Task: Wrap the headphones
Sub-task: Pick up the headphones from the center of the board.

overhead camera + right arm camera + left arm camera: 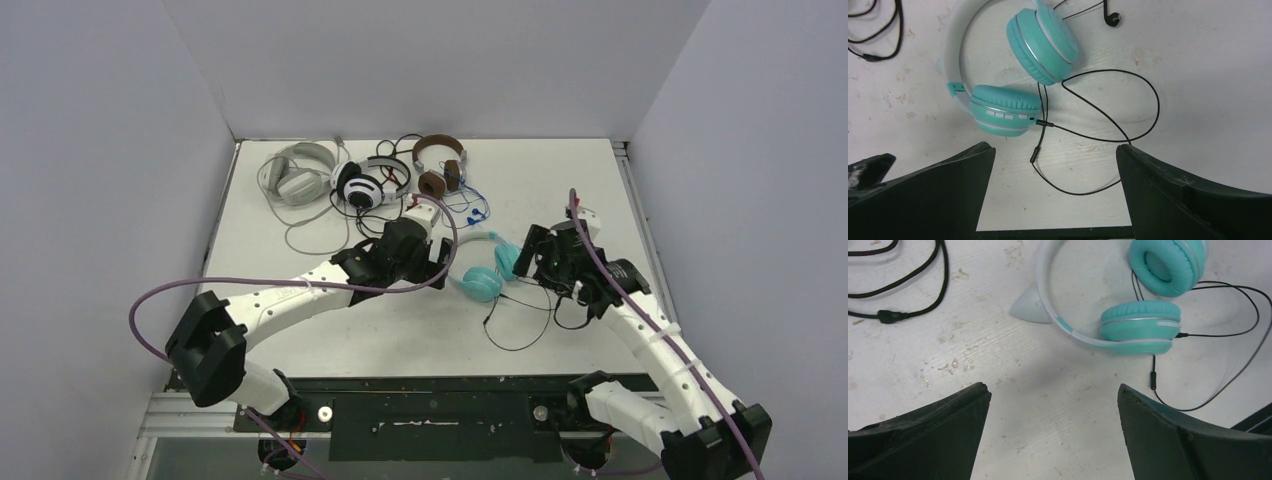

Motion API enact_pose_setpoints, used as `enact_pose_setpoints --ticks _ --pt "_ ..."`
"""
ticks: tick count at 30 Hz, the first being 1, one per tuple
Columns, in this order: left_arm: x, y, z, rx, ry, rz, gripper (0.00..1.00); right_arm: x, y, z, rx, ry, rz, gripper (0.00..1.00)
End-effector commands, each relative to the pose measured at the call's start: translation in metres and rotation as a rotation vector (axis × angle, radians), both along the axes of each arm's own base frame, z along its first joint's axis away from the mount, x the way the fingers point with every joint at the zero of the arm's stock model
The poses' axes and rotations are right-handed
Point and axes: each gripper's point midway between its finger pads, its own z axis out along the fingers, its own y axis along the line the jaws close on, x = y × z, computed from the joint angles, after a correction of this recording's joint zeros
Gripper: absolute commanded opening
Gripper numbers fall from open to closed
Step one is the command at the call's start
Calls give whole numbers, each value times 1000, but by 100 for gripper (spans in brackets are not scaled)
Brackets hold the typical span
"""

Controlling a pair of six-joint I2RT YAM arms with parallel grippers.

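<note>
Counter (560,190) carries three other headsets (362,185) bunched at far edge, teal headphones (482,283) flat btwn left jaws & right jaws. Thin black cable (1035,151) sprawls loose by teal cups. Both jaws wide open, empty.

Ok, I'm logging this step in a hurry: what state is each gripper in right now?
Left gripper: open, holding nothing.
Right gripper: open, holding nothing; the teal headphones lie untouched ahead of it.
</note>
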Motion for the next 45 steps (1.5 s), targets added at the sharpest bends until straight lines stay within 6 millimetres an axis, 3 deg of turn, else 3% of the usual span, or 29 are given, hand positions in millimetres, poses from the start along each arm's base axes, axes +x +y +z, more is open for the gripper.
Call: enact_pose_setpoints --ticks 1,9,14,16,21,30,34,39,45 --pt "10 28 1 86 -8 160 97 23 17 -6 -2 -29 78 97" --pt "10 40 10 83 -66 115 97 71 33 -5 -127 -220 290 96" --pt "3 37 17 59 -72 54 97 93 29 -24 -215 -188 294 94" --pt "-1 34 25 18 -79 29 96 101 30 -34 -238 -143 301 86" --pt "-5 38 41 -23 -91 14 96 113 30 -56 -263 -108 322 83" --pt "-5 55 41 -5 -88 42 96 124 40 -89 -208 -29 393 80" --pt "-2 58 44 1 -92 50 96 122 43 -98 -196 6 419 70" --pt "0 60 48 16 -100 51 96 120 44 -80 -221 -50 445 49" --pt "7 66 65 43 -145 71 95 107 71 -22 -178 -273 556 45"
